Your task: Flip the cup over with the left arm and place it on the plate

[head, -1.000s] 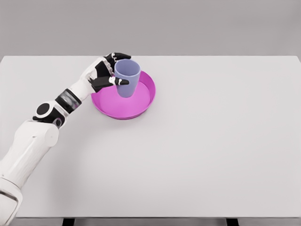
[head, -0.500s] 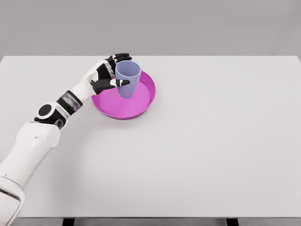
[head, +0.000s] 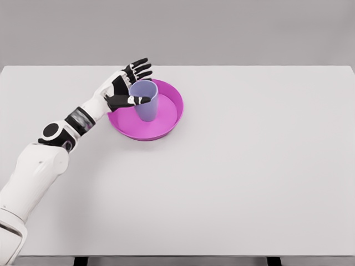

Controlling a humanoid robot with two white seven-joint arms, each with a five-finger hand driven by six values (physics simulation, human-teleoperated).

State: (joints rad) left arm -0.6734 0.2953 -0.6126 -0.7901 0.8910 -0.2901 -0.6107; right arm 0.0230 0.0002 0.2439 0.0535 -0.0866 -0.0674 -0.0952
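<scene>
A shallow round plate in glossy magenta sits on the pale grey, matte table, toward its far left part. The plate has a flat floor and a low raised wall that curves smoothly all the way round, with no pattern or marking on it.

Standing upright on the plate's floor, near its middle, is the cup. It is a plain lavender-blue tumbler without a handle, smooth and slightly tapered, wider at the open mouth, which faces up, than at the base. Its surface looks like matte plastic, and the inside of the rim shows a lighter tone than the outer wall. The base rests on the plate; the far rim of the plate shows behind the cup's mouth.

Just left of the plate, the left robot hand reaches in over the plate's left rim. It has a white shell on the back and black jointed fingers. Those fingers are spread and fanned out beyond the cup's far left side, not wrapped around it, so the hand is open and holding nothing. The thumb lies across the near left side of the cup at rim height; whether it touches the wall cannot be told.

The white forearm, with a dark band at the wrist and a black-and-white elbow joint, runs from the plate down to the lower left corner.
</scene>
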